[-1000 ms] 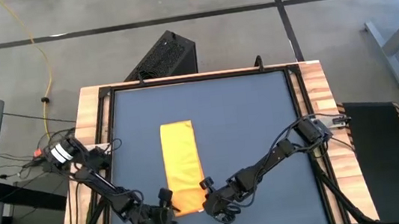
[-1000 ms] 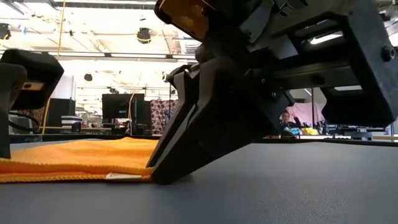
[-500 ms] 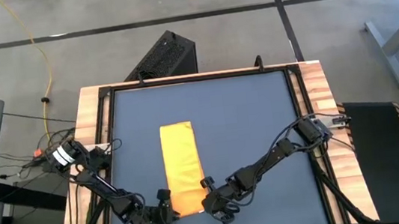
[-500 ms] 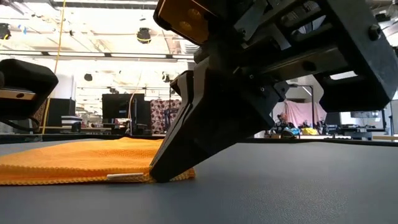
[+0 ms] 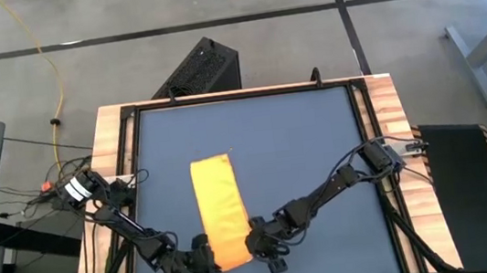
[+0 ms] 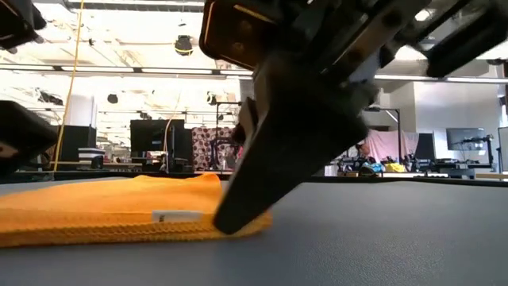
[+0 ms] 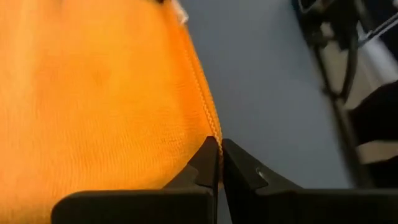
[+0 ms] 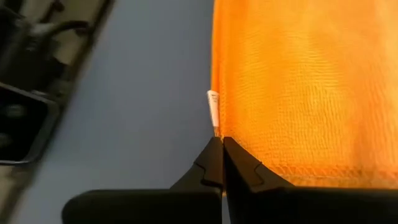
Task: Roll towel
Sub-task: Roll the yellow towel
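A dark blue-grey table (image 5: 300,148) with wood side rails stands on a grey floor. The towel (image 5: 219,211), a narrow strip, lies left of centre. The left gripper (image 5: 210,260) and right gripper (image 5: 254,242) each pinch a near corner, fingers closed. The low view shows a white tag (image 6: 176,215) and a workshop behind. The table's right half lies bare.

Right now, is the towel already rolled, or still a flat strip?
Still a flat strip. The towel lies long and narrow on the table, no roll; left gripper and right gripper pinch its near corners.
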### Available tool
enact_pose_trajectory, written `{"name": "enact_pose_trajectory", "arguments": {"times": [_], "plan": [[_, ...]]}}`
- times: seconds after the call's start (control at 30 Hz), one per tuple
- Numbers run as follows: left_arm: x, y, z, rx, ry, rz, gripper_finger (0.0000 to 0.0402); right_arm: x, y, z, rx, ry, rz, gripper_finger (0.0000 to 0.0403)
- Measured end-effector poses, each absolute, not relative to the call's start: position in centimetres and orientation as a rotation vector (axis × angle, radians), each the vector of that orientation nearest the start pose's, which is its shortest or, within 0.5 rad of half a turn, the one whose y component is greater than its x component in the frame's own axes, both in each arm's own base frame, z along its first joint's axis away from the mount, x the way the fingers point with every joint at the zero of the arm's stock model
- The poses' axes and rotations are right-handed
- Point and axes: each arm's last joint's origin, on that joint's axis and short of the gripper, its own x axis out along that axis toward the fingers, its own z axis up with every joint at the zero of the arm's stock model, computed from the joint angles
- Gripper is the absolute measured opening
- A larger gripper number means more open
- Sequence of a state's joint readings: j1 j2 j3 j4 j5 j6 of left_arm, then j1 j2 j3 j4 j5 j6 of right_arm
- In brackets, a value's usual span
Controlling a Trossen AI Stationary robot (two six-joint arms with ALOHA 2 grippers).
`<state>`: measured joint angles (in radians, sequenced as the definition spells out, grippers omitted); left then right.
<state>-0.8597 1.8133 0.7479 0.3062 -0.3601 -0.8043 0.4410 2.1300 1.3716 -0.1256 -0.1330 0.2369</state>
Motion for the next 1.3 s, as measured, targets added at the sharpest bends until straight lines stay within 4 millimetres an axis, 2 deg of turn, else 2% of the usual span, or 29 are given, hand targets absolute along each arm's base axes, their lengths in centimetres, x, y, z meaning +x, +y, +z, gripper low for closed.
{"name": "enact_pose_trajectory", "arguments": {"times": [0.27, 0.6, 0.77, 0.93, 1.03, 1.13, 1.3], "plan": [[22.3, -24.3, 11.7, -0.535, 0.711, -0.193, 0.0, 39.2, 19.3, 12.7, 0.162, 1.017, 0.485, 0.0017], [22.8, -24.2, 11.9, -0.816, 0.711, -0.098, 0.0, 39.2, 19.1, 12.8, 0.21, 1.044, 0.624, 0.0019], [22.4, -24.4, 11.6, -0.864, 0.788, -0.113, 0.0001, 38.8, 18.7, 12.5, 0.384, 1.158, 0.619, 0.0022], [22.2, -24.5, 11.1, -0.853, 0.818, -0.095, 0.0001, 39.2, 18.4, 12.7, 0.568, 1.191, 0.51, 0.0022], [22.0, -24.6, 11.2, -0.753, 0.771, -0.109, 0.0001, 39.7, 18.6, 12.9, 0.637, 1.138, 0.411, 0.0022], [20.9, -24.4, 11.3, -0.481, 0.66, -0.039, 0.0001, 40.1, 18.5, 13.2, 0.722, 1.111, 0.345, 0.0022], [19.2, -24.5, 13.3, -0.145, 0.449, 0.08, 0.0, 40.6, 17.9, 13.4, 0.854, 1.097, 0.268, 0.0022]]}}
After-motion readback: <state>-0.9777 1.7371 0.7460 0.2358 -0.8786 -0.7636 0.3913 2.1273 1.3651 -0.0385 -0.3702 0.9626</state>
